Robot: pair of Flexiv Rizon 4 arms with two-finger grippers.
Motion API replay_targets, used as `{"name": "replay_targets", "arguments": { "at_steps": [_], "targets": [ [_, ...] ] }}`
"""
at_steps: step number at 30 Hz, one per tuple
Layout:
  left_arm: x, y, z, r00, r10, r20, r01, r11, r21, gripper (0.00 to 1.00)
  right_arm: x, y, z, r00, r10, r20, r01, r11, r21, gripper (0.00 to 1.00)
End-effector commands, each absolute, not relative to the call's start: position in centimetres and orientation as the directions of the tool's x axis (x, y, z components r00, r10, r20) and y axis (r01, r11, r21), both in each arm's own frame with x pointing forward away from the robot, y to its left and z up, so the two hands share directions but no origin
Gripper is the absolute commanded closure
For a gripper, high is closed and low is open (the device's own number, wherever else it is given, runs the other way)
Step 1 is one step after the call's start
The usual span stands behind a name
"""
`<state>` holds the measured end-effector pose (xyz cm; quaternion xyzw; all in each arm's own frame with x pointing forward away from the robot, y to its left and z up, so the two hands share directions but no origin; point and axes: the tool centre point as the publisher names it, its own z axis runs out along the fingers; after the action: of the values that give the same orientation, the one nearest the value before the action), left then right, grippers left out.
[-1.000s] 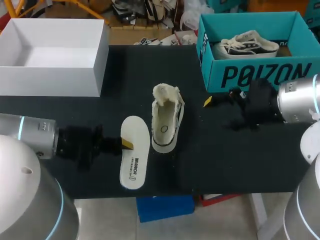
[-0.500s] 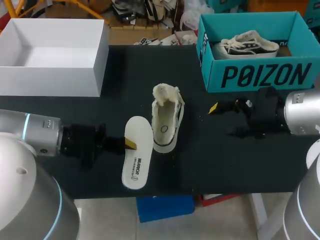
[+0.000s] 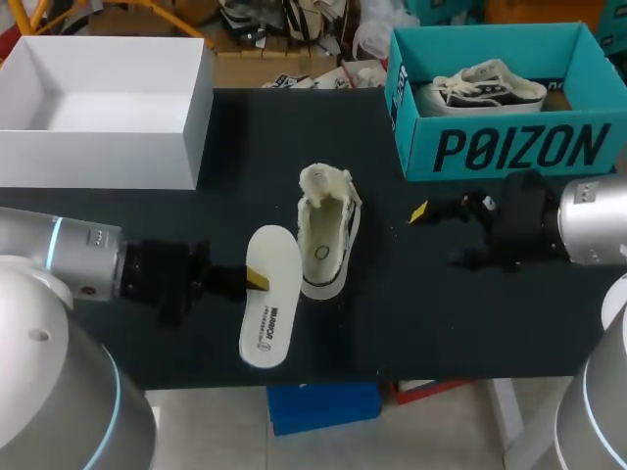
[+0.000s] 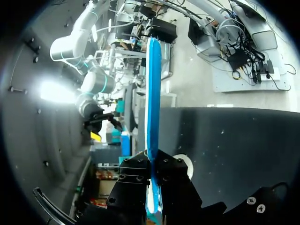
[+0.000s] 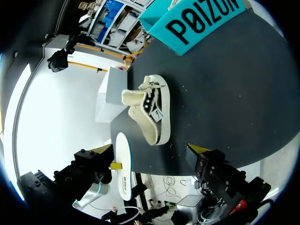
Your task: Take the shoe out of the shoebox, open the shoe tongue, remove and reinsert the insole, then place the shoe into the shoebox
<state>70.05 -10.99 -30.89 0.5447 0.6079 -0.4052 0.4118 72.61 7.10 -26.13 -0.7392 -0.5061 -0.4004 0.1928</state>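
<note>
Found left gripper (image 3: 253, 282) clenched on the edge of the white insole (image 3: 269, 318), lower centre of the black table (image 3: 392, 313), just left of the cream shoe (image 3: 323, 240). Noted shoe upright on its sole at mid-frame, outside the teal shoebox (image 3: 509, 147) at upper right. Logged right gripper (image 5: 150, 150) released, fingers spread wide and empty, to the right of the shoe and apart from it.

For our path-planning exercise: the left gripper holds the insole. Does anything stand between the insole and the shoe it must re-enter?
Nothing visible does. The insole, in the left gripper, sits close beside the shoe on the table; the right gripper is off on the shoe's far side.
</note>
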Motion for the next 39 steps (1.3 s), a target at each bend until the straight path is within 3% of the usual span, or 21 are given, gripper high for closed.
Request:
{"name": "replay_targets", "arguments": {
  "at_steps": [1,5,11,39],
  "targets": [
    [70.3,-11.0,-30.9,-0.067,0.335,-0.940,0.997,-0.008,-0.073,1.00,72.6,7.2,-26.1,0.169,0.595,0.786,0.902,-0.414,0.120,0.00],
    [70.8,-11.4,-31.4,-0.081,0.358,-0.930,0.978,-0.149,-0.143,1.00,72.6,7.2,-26.1,0.169,0.595,0.786,0.902,-0.414,0.120,0.00],
    [71.4,-12.0,-32.3,-0.069,0.451,-0.890,0.945,-0.255,-0.202,1.00,72.6,7.2,-26.1,0.169,0.595,0.786,0.902,-0.414,0.120,0.00],
    [73.0,-12.9,-32.6,-0.057,0.552,-0.832,0.941,-0.249,-0.230,1.00,72.6,7.2,-26.1,0.169,0.595,0.786,0.902,-0.414,0.120,0.00]
  ]
}}
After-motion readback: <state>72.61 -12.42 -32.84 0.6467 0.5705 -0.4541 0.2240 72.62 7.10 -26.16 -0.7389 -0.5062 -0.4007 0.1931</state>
